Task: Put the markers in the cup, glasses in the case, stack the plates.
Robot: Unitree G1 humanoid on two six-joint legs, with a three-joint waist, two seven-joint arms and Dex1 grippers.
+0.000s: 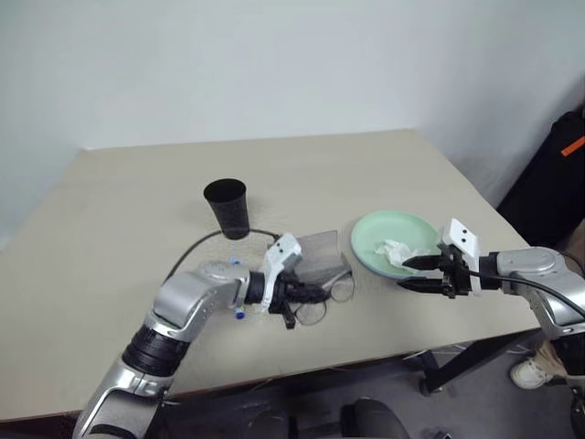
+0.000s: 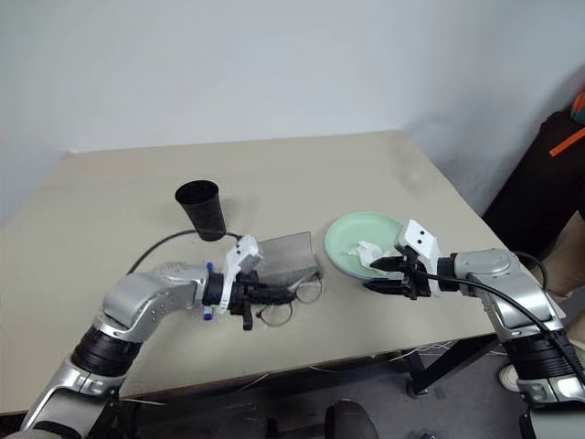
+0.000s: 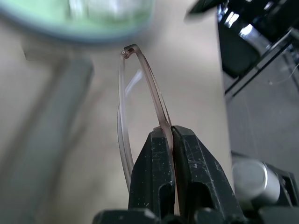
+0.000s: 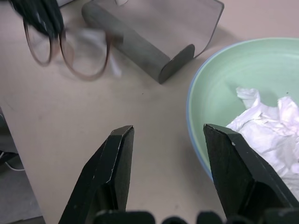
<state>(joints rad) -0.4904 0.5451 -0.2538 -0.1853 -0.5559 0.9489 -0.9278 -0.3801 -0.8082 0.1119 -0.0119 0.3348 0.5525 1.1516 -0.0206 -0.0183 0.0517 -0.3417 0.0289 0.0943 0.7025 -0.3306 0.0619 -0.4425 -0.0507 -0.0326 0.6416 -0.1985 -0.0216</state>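
The glasses step is in hand: at frame centre the glasses (image 2: 292, 300) are pinched at the rim by the left gripper (image 3: 171, 135) just below the open case (image 2: 288, 256), into which they must next be carried, while the right gripper (image 4: 168, 140), jaws spread, hovers empty.

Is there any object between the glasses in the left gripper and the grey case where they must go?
Nothing visible stands in the way. The left gripper is shut on the frame of the glasses, right beside the open case. The green plate with the crumpled tissue lies off to the side, near the open right gripper.
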